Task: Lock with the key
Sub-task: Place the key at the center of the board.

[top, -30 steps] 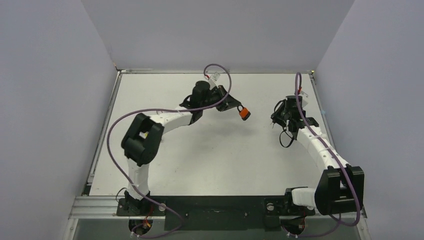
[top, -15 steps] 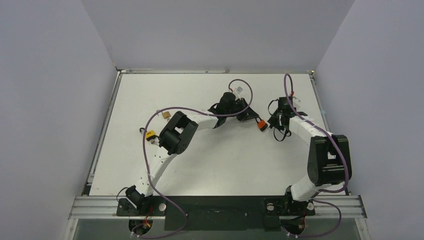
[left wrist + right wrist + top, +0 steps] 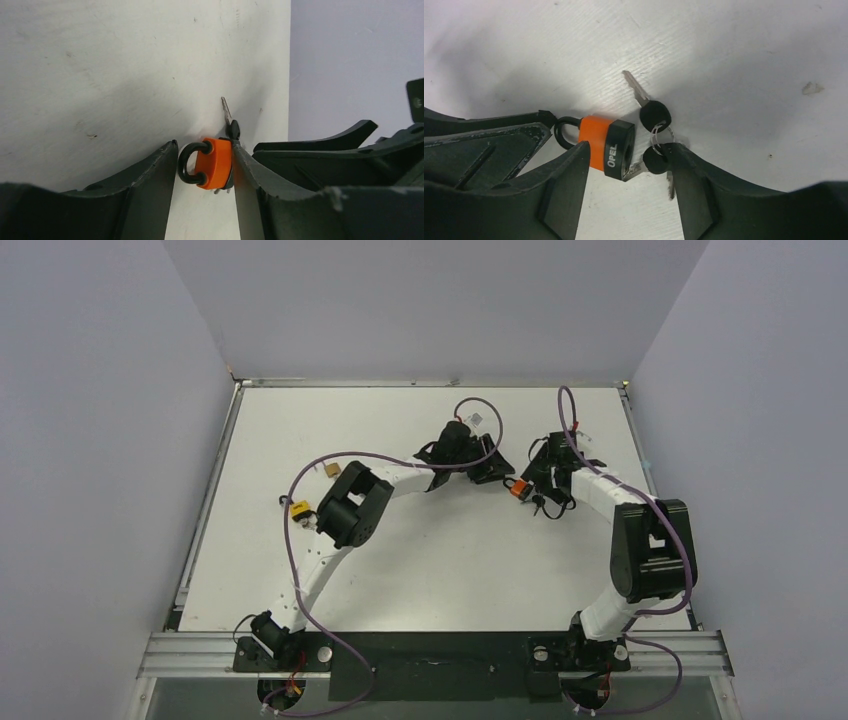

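left gripper (image 3: 203,150): jaws apart around orange padlock (image 3: 214,162) | right gripper (image 3: 629,147): jaws apart around its base and key (image 3: 653,162) | orange padlock on table (image 3: 734,55)

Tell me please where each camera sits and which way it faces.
Top external: high behind the bases, looking down at the table; left arm and right arm show.
Left wrist: on the left arm, facing the table; left fingers flank the orange padlock.
Right wrist: on the right arm, looking down; right fingers flank padlock and keys.
All three share the padlock.
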{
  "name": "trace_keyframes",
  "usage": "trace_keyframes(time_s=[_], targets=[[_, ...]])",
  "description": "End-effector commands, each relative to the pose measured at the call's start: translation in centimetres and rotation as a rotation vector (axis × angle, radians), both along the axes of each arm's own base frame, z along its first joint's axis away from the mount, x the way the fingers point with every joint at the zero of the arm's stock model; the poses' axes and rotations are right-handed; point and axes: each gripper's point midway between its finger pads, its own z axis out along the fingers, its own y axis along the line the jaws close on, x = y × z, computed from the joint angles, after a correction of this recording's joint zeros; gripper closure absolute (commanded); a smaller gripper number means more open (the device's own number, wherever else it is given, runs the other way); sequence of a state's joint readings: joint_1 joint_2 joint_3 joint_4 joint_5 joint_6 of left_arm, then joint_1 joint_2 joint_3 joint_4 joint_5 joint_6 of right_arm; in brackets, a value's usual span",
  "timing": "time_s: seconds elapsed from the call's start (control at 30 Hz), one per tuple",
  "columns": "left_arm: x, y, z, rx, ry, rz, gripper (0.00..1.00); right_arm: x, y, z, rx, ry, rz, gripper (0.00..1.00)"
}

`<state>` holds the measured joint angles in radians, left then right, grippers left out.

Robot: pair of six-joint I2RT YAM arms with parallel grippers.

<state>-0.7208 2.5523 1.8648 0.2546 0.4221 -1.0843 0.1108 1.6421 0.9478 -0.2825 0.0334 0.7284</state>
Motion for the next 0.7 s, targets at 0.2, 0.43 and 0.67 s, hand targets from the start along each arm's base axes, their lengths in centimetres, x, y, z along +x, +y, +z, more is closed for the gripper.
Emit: trace_keyframes(time_s=[0.2, 0.43, 0.67], targets=[[4.0, 6.7, 10.3, 0.113, -0.203, 0.054, 0.54, 2.2, 0.3, 4.4, -0.112, -0.087, -0.007, 0.33], [5.5, 20.9, 13.8, 0.322, -0.190, 0.329, 0.52, 1.9, 3.8, 7.5, -0.180, -0.150, 0.079, 0.31], [6.7, 36.4, 11.2, 0.417, -0.071, 0.610, 0.52, 2.3, 8.8, 8.2, -0.101, -0.196, 0.209, 0.31]])
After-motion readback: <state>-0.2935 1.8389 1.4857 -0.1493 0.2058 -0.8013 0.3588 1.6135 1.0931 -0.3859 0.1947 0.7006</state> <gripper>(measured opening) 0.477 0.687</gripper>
